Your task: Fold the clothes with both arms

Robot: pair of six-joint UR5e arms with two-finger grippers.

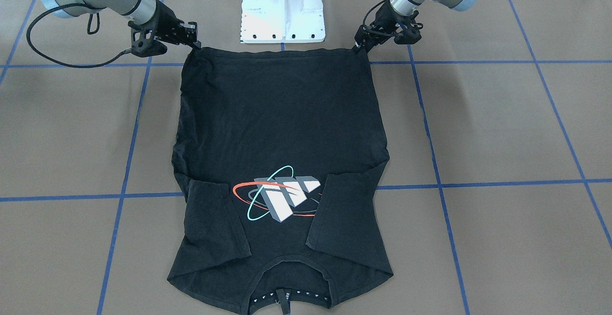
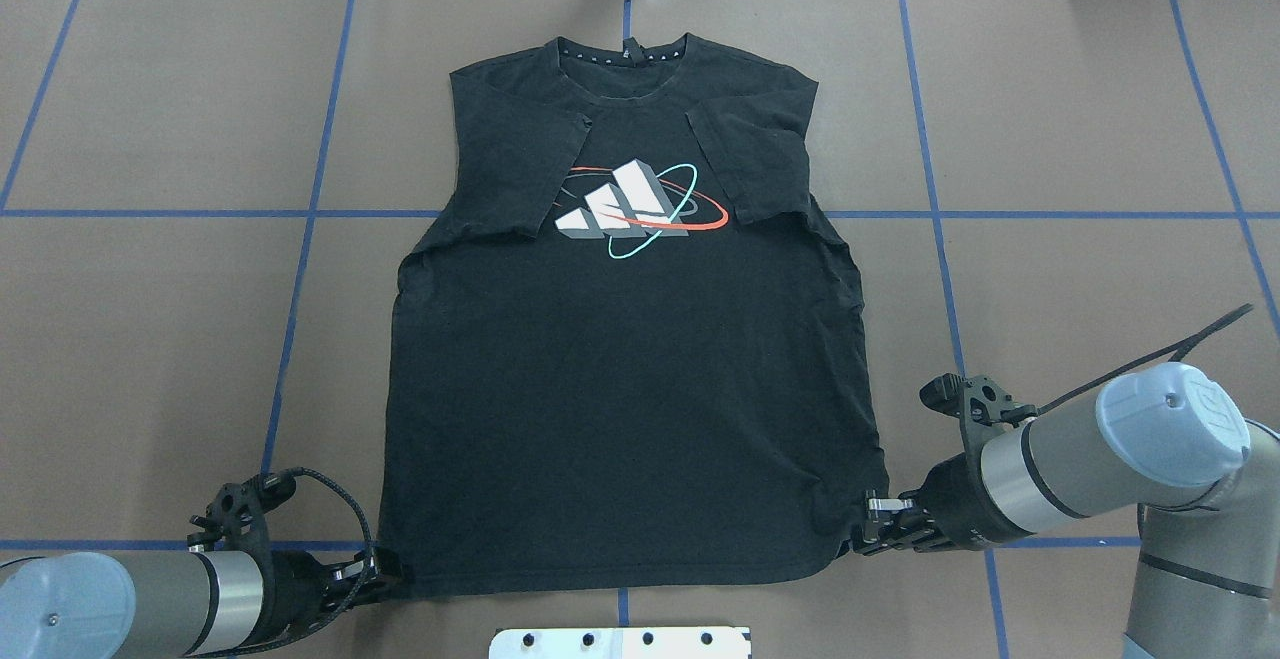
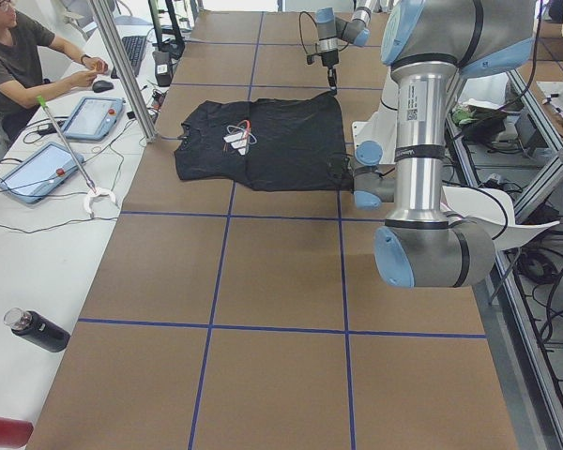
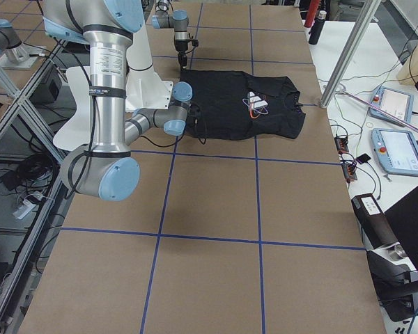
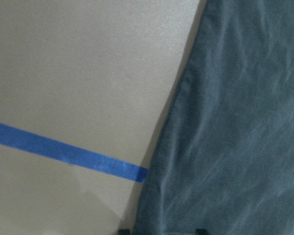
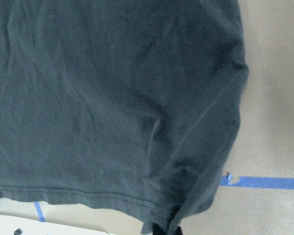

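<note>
The black T-shirt (image 2: 620,389) lay flat and face up on the tabletop (image 2: 1050,139), collar away from the robot, both sleeves (image 2: 752,161) folded in over the chest. It looked light, limp and easily creased, so it would sag and drag rather than keep its shape. The two hem (image 2: 620,581) corners seemed the sensible holds, lifted together to keep the cloth taut. The left end effector (image 2: 385,571) sat at the hem's left corner. It appeared spread, with the fabric edge running between its tips. The right end effector (image 2: 868,529) was at the right corner, apparently pressed together on a puckered pinch of cloth.
</note>
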